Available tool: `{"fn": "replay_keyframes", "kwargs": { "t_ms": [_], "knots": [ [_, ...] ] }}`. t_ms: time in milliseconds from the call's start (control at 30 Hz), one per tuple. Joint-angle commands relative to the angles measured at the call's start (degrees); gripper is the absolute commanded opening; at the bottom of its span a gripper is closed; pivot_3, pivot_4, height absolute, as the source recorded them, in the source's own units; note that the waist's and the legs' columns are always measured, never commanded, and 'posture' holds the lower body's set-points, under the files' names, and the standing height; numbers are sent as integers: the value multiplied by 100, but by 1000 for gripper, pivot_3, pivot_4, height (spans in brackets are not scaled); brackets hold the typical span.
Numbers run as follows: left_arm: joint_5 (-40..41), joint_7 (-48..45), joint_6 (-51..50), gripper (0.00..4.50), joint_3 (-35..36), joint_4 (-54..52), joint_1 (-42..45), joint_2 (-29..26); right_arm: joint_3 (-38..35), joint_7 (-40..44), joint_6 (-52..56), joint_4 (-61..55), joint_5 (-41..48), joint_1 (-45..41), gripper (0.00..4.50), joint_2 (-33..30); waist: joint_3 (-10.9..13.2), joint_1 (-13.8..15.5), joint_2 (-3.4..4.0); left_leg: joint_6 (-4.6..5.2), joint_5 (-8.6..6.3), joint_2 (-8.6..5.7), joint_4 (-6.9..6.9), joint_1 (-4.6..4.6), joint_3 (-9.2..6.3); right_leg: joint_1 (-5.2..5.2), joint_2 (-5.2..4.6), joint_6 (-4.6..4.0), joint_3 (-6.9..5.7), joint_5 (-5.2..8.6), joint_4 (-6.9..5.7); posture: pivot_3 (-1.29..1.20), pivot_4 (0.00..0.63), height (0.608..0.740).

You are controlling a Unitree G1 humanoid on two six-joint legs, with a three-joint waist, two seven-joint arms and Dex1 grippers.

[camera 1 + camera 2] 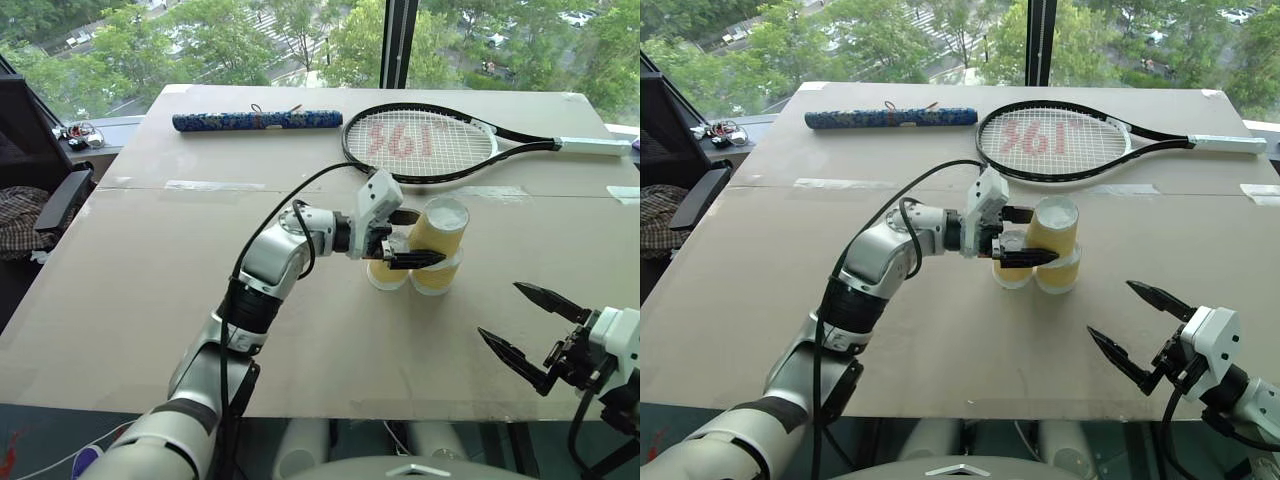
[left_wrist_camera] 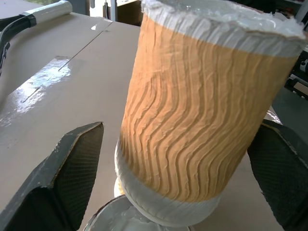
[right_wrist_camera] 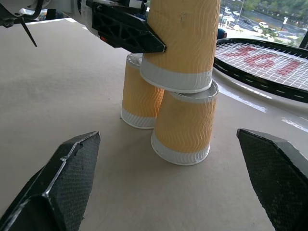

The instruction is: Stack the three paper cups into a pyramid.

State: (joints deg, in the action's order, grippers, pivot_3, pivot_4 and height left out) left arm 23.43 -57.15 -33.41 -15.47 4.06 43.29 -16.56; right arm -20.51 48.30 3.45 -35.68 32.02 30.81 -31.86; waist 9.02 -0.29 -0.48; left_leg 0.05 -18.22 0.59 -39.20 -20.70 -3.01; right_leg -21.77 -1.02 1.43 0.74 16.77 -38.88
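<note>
Cardboard covers the table (image 1: 150,300), and near its middle the pyramid is all but built. Working from the left, the left gripper (image 1: 405,238) reaches in sideways at the top cup (image 1: 438,228), its fingers standing apart on either side of the cup; in the left wrist view there is clear space between the left pad and the cup's ribbed wall, so the hold looks released. Beneath it the two base cups stand upside down, touching each other: the left base cup (image 3: 138,98) and the right base cup (image 3: 185,126). The top cup, also inverted, rests across both, though it seems to bear more on the right one and its lower edge looks slightly tilted. Further right, the right gripper (image 1: 525,325) hangs wide open near the table's front edge, well apart from the stack. What seems left is drawing the left arm back without nudging the top cup, then checking it stays.
</note>
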Motion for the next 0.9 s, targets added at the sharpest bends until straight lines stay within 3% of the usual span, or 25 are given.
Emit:
{"fn": "replay_keyframes", "kwargs": {
  "t_ms": [33,200,400,667,900],
  "knots": [
    [486,156,-350,4426,593,-809,-30,-137,-123,-52,-55,-178,42,-32,4500,-22,0,-9,0,-1,0,0,0,0,-2,0,-1,0,0,0,0,0,150,740],
    [1008,486,-969,4426,1323,-1722,-411,-635,-87,-11,10,50,33,-316,4500,-103,-1,-47,2,-15,8,3,1,4,-11,0,-18,0,7,0,-1,0,150,740],
    [1299,736,-1132,4426,2088,-2531,-1523,-1348,-5,89,75,499,-10,-792,4500,-265,1,-10,4,-16,9,-1,2,6,-29,1,-23,0,5,0,1,0,150,740],
    [1323,926,-492,4426,3329,-3878,-4793,-1612,-396,638,65,1319,103,-840,4500,-612,9,18,10,-10,4,-3,16,1,-38,-9,-35,-1,10,0,11,0,150,740],
    [1207,1012,93,4426,3823,-4392,-6713,-1498,-912,1212,8,1843,118,-481,4500,-925,8,122,17,8,-6,-9,15,12,-37,8,-47,-6,8,2,11,0,150,740]
  ]
}}
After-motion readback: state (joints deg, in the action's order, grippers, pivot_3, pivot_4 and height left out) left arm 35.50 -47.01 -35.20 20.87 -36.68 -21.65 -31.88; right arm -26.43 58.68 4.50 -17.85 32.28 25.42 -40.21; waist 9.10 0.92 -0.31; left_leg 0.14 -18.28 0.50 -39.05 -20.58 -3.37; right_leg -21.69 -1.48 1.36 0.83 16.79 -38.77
